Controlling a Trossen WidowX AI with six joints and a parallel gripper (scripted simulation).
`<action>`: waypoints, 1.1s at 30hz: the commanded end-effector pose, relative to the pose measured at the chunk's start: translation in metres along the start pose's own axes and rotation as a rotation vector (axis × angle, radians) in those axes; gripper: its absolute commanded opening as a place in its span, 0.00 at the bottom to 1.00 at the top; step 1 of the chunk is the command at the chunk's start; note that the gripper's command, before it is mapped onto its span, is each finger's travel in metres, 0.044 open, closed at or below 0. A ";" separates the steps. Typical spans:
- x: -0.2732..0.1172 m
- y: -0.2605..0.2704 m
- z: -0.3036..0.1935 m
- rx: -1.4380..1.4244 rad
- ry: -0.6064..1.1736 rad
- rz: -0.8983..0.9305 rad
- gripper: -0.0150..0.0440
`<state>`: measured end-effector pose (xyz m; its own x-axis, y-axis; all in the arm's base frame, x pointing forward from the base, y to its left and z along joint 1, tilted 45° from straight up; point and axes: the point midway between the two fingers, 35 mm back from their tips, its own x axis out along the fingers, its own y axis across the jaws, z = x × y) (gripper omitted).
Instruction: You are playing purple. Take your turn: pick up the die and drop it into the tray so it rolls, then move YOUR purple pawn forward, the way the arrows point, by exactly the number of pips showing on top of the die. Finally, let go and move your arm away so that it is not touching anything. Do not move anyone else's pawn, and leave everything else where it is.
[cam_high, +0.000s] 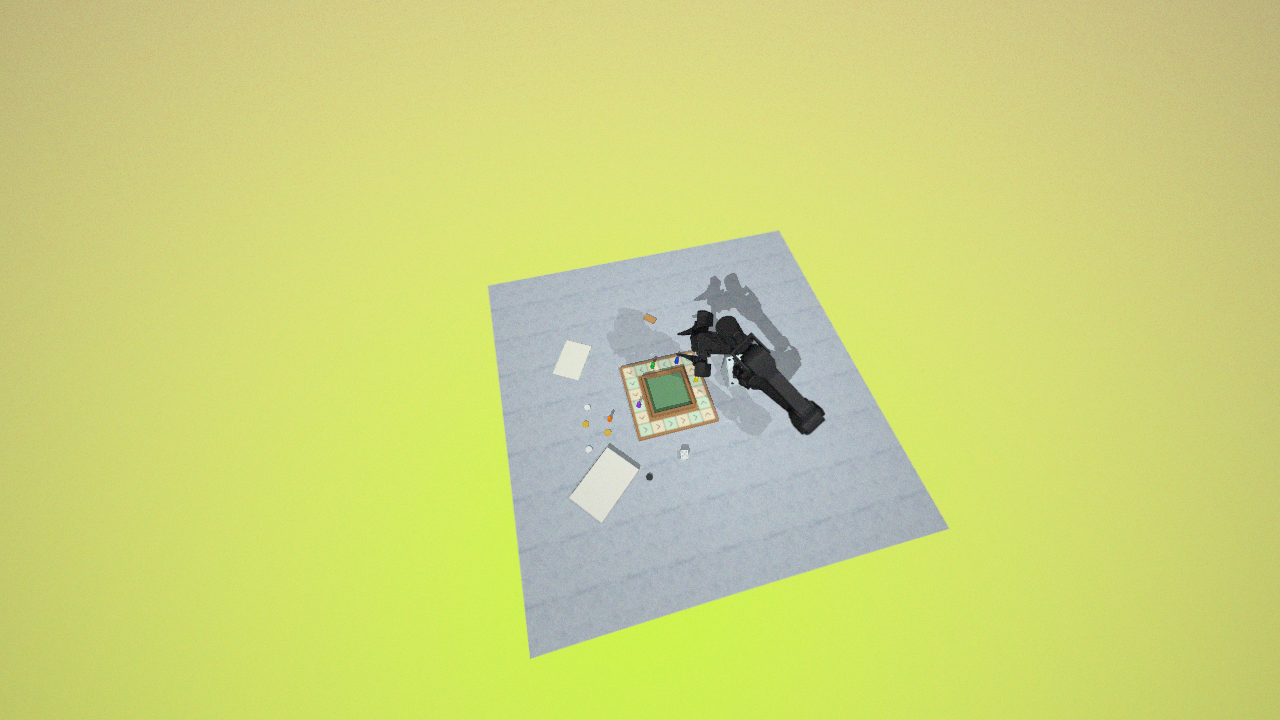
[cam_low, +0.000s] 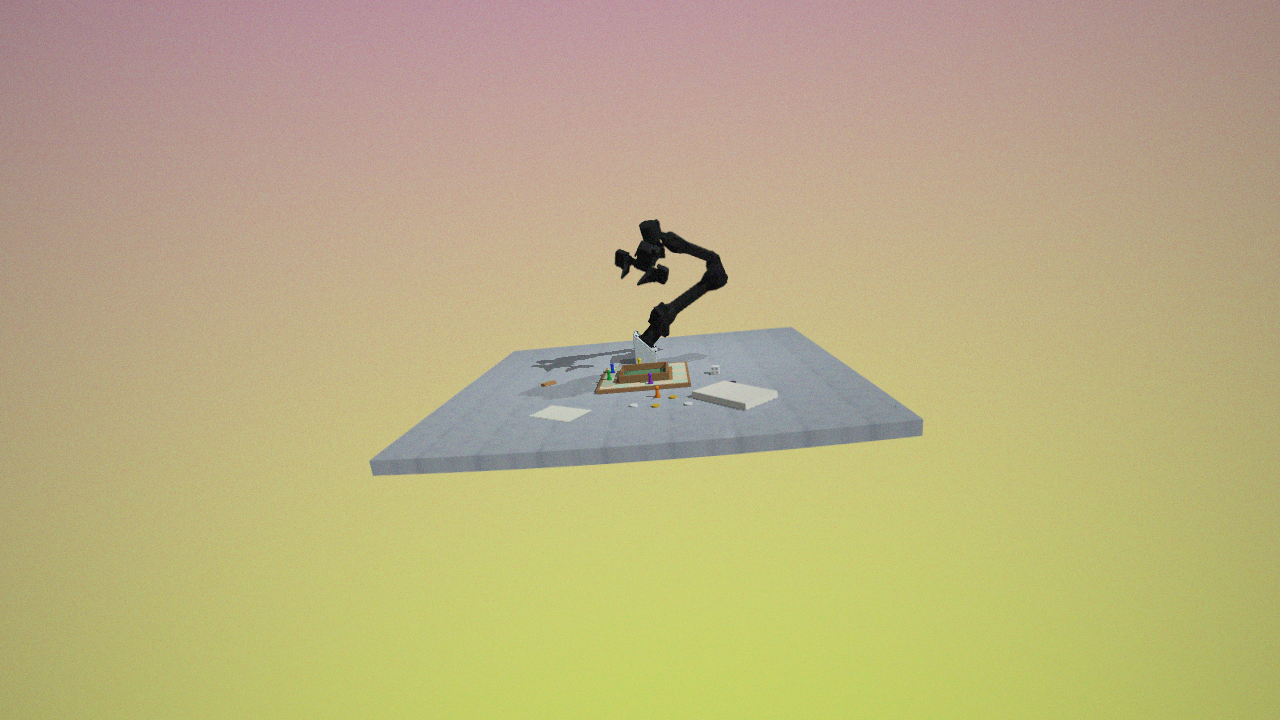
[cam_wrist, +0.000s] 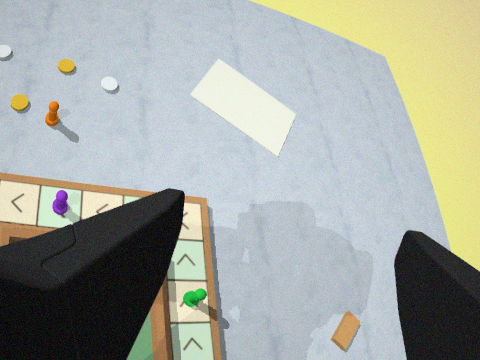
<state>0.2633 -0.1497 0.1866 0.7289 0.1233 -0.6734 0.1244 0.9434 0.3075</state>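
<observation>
My gripper (cam_high: 678, 343) (cam_low: 631, 280) (cam_wrist: 295, 228) is open and empty, high above the table near the board's blue and yellow pawn side. The white die (cam_high: 683, 454) (cam_low: 715, 368) rests on the table beside the board, out of the wrist view. The wooden tray with a green floor (cam_high: 668, 392) is empty at the board's centre; a finger hides most of it in the wrist view. The purple pawn (cam_high: 639, 403) (cam_low: 650, 378) (cam_wrist: 61, 203) stands upright on a green square; neighbouring arrows point left in the wrist view.
A green pawn (cam_high: 653, 364) (cam_wrist: 192, 298), blue pawn (cam_high: 676, 360) and yellow pawn (cam_high: 696, 379) stand on the board. An orange pawn (cam_low: 657, 392) (cam_wrist: 52, 115) stands off it near several discs. A white box (cam_high: 605, 483), pale card (cam_wrist: 245, 107), brown block (cam_wrist: 345, 330) and dark object (cam_high: 648, 476) lie around.
</observation>
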 end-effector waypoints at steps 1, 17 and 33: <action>0.028 0.056 0.001 0.013 0.115 0.153 0.72; 0.052 0.258 -0.066 0.078 0.664 0.474 0.72; 0.044 0.325 -0.125 0.137 0.965 0.453 0.72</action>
<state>0.2531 0.1933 0.1793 -0.0946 0.6997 -0.7081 0.0882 0.7144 0.6941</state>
